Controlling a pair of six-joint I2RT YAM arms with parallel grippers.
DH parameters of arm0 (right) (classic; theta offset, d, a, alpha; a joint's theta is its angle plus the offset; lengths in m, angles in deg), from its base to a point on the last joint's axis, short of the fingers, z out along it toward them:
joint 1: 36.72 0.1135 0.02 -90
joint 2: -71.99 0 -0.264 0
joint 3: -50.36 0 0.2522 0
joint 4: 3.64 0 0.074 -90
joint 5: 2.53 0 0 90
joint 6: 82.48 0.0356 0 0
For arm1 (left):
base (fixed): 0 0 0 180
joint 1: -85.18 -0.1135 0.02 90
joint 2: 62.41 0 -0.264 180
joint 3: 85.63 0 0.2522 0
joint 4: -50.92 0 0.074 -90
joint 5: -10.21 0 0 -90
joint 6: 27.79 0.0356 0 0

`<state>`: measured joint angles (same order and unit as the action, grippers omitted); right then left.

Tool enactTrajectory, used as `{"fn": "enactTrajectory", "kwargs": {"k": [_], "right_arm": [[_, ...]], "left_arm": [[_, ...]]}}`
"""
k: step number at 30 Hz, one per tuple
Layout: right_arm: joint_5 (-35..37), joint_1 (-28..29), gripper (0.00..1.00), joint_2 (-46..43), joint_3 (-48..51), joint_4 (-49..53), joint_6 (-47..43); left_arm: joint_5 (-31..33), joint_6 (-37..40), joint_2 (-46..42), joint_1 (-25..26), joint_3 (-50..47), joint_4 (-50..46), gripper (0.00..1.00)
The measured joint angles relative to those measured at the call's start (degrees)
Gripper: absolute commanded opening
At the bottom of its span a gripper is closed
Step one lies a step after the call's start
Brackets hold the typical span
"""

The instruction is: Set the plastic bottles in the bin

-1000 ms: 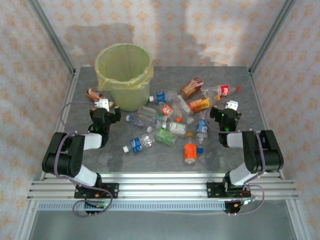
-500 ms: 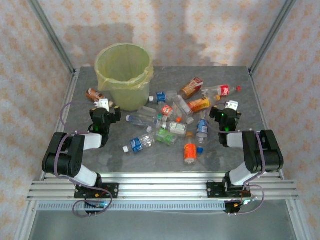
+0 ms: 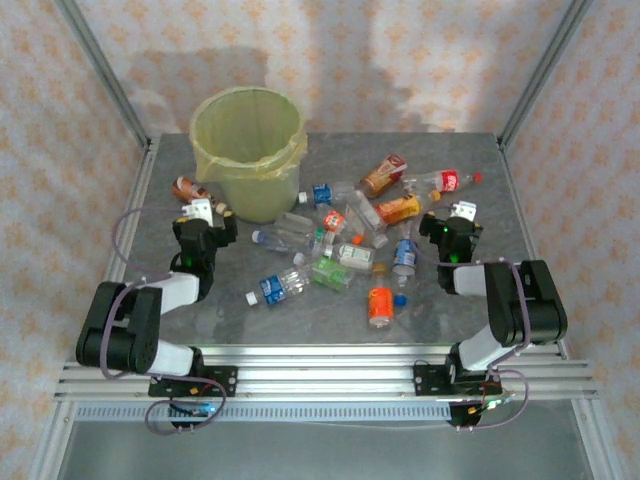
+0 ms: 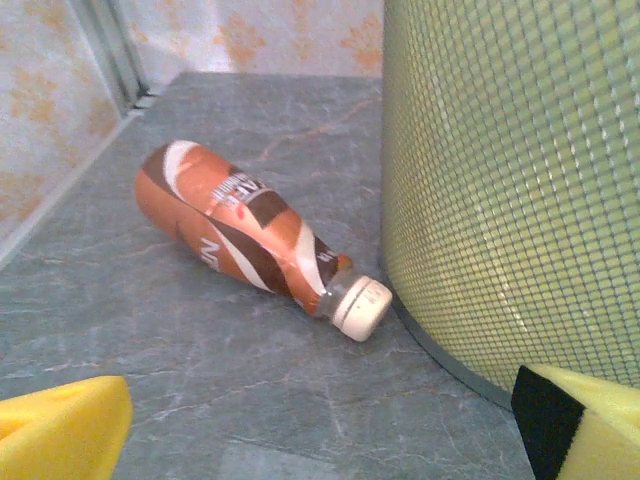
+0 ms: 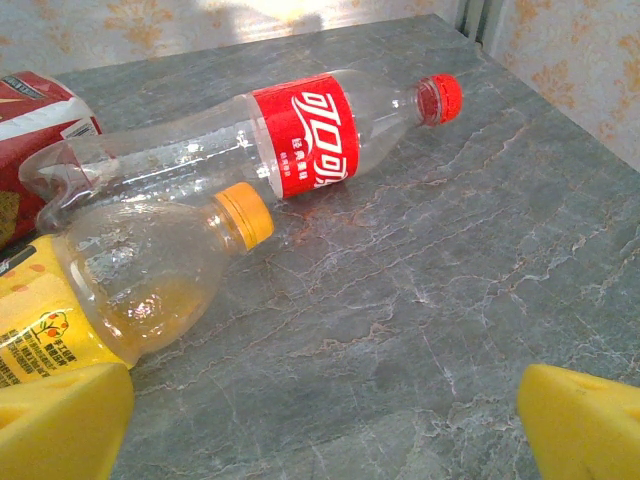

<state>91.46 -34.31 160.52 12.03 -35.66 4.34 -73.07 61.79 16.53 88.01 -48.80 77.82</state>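
One wide grey table (image 3: 300, 315), and the bin (image 3: 250, 185) stands upright at its far-left corner. Left gripper (image 3: 203, 212) sits just beside it, jaws spread wide, nothing held. Right gripper (image 3: 460, 212) is just as wide and empty over on the right. Plastic bottles (image 3: 380, 303) lie scattered between them, and a brown-labelled bottle (image 4: 250, 235) is on its side, cap close to the bin wall

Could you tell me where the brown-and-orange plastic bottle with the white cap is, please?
In the top view, the brown-and-orange plastic bottle lies on its side at the left, right beside the round yellow-green-lined bin.
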Motion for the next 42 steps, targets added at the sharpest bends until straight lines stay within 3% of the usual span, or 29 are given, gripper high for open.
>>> {"fn": "enactTrajectory", "kwargs": {"k": [4, 10, 15, 19, 25, 28, 34, 42], "right_arm": [[0.07, 0.0, 0.99, -3.04, -0.02, 4.22, 0.13], [2.47, 0.0, 0.99, -14.53, -0.2, 11.69, 1.55], [4.87, 0.0, 0.99, -20.24, -3.74, 23.06, 5.66], [5.49, 0.0, 0.99, -23.04, -6.1, 30.34, 8.59], [6.82, 0.0, 0.99, -24.3, -6.62, 37.97, 11.02], [7.48, 0.0, 0.99, -24.28, -7.02, 40.68, 11.58], [8.44, 0.0, 0.99, -24.3, -7.48, 43.21, 11.85], [8.68, 0.0, 0.99, -24.33, -7.48, 44.72, 12.22]], "left_arm": [[1.92, -1.16, -5.9, 0.0, -0.11, -3.39, 1.0], [6.88, -6.23, -17.09, 0.0, 0.02, -11.47, 1.0], [12.94, -13.2, -22.99, 0.0, 4.59, -24.87, 1.0], [17.07, -18.78, -22.8, -0.35, 14.19, -37.73, 1.0], [18.8, -25.59, -12.07, -3.63, 33.46, -54.05, 1.0], [16.35, -29.94, -2.86, -6.45, 42.01, -61.07, 1.0], [4.37, -35.93, 14.12, -12.2, 47.25, -65.37, 1.0], [-0.85, -38.71, 28.72, -13.38, 58.73, -70.03, 1.0]]}}
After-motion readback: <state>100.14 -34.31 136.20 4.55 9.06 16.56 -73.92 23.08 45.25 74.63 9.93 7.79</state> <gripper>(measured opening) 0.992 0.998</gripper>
